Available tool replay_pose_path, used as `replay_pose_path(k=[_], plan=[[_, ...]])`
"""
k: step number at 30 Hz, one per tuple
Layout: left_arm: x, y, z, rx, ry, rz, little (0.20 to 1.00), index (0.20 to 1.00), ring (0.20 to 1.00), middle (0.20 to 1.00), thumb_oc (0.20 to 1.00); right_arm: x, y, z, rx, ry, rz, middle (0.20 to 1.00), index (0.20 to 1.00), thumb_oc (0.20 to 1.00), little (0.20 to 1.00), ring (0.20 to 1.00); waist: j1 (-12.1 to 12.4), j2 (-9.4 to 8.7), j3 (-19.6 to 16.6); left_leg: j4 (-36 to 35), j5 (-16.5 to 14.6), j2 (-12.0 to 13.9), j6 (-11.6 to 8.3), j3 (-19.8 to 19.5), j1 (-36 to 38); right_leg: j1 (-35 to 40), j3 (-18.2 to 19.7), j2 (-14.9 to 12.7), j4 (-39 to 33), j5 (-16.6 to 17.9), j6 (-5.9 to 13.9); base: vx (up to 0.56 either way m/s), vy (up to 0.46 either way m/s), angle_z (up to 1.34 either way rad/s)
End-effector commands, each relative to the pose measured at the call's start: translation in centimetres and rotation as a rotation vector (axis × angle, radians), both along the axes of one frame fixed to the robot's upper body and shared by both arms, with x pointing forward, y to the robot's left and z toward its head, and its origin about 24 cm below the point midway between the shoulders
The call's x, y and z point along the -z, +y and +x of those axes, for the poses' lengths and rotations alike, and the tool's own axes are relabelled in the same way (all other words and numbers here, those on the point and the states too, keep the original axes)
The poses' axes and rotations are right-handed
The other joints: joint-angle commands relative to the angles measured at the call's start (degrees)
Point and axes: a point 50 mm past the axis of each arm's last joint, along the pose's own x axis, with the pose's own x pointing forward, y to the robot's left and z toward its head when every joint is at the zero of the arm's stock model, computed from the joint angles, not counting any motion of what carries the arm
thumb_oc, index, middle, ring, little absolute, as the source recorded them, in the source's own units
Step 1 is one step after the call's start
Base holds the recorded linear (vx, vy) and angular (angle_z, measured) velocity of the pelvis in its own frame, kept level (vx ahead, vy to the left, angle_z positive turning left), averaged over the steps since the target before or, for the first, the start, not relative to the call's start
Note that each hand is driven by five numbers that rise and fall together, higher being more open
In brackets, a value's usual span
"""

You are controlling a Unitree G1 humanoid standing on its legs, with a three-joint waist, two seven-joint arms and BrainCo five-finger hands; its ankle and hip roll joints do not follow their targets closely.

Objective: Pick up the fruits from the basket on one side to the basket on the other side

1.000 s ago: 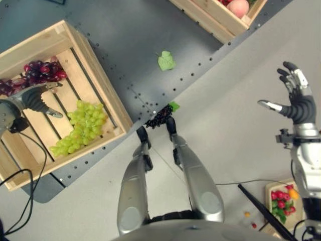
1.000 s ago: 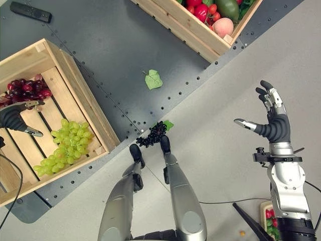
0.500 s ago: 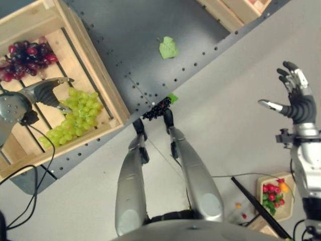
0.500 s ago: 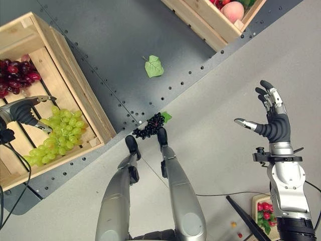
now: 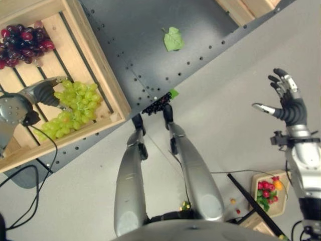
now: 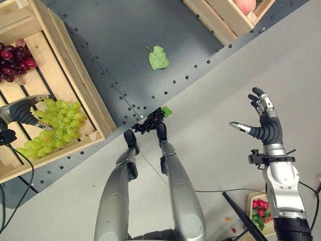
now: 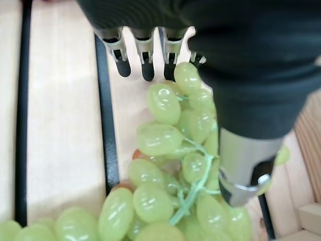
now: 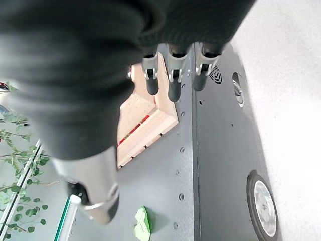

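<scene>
A wooden crate point(image 5: 103, 65) on my left holds a bunch of green grapes point(image 5: 75, 108) and, further back, red grapes point(image 5: 22, 42). My left hand point(image 5: 42, 93) is inside this crate, open, with its fingers point(image 7: 145, 55) spread at the far end of the green grapes point(image 7: 160, 140) and its thumb resting beside the bunch. A second wooden crate point(image 6: 220, 17) stands at the far right with a peach point(image 6: 246, 5) in its corner. My right hand point(image 5: 288, 108) is raised at the right over the pale floor, open and holding nothing.
A bunch of dark grapes point(image 6: 150, 120) lies on the edge of the dark mat between the crates. A green leaf point(image 6: 158, 57) lies on the mat further out. A small tray of mixed fruit point(image 5: 268, 188) sits on the floor at the lower right.
The camera has shifted. My left hand has moved from the bare slats onto the green grapes. My right hand stays raised and open.
</scene>
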Motion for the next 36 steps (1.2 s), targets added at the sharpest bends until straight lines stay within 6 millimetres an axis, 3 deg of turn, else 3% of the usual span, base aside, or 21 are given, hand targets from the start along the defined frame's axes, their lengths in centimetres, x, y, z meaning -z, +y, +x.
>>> replay_pose_path(k=[1, 11, 23, 36], plan=[[0.1, 1.7, -0.8, -0.086, 0.046, 0.062, 1.0, 1.0, 1.0, 1.0, 1.0, -1.5, 0.3, -0.5, -0.013, -0.088, 0.016, 1.0, 1.0, 1.0, 1.0, 1.0, 1.7, -1.09, -0.5, 0.1, -2.5, -0.6, 0.0, -1.6, 2.3, 1.5, -2.0, -3.5, 1.4, -1.3, 3.69, -0.01, -0.017, 0.06], [0.9, 1.9, -1.2, -0.095, 0.09, 0.119, 1.0, 1.0, 1.0, 1.0, 1.0, -1.8, 0.6, -0.3, -0.028, -0.096, 0.005, 1.0, 1.0, 1.0, 1.0, 1.0, 2.3, -0.75, -0.5, -2.3, -1.2, -0.6, -0.18, -2.1, 2.7, 1.0, -2.4, -3.3, 1.3, -1.3, 3.7, 0.0, -0.003, 0.03], [1.7, -2.5, 2.1, 0.017, -0.017, -0.002, 1.0, 1.0, 1.0, 1.0, 1.0, -2.0, 1.3, 0.2, -0.054, -0.092, -0.006, 1.0, 1.0, 1.0, 1.0, 1.0, 1.0, -2.55, -0.5, -1.9, -1.4, -0.6, -0.02, -2.6, 1.0, -0.8, -2.4, -3.2, 1.9, -1.4, 3.46, 0.0, -0.001, 0.02], [2.9, -5.8, 4.6, 0.091, -0.042, -0.076, 1.0, 1.0, 1.0, 1.0, 1.0, -2.3, 2.1, 0.6, -0.091, -0.098, -0.013, 1.0, 1.0, 1.0, 1.0, 1.0, 0.1, -3.49, -0.5, -1.6, -1.5, -0.6, -0.09, -2.4, 0.4, -1.4, -2.1, -3.2, 2.0, -1.3, 3.36, 0.0, 0.0, 0.0]])
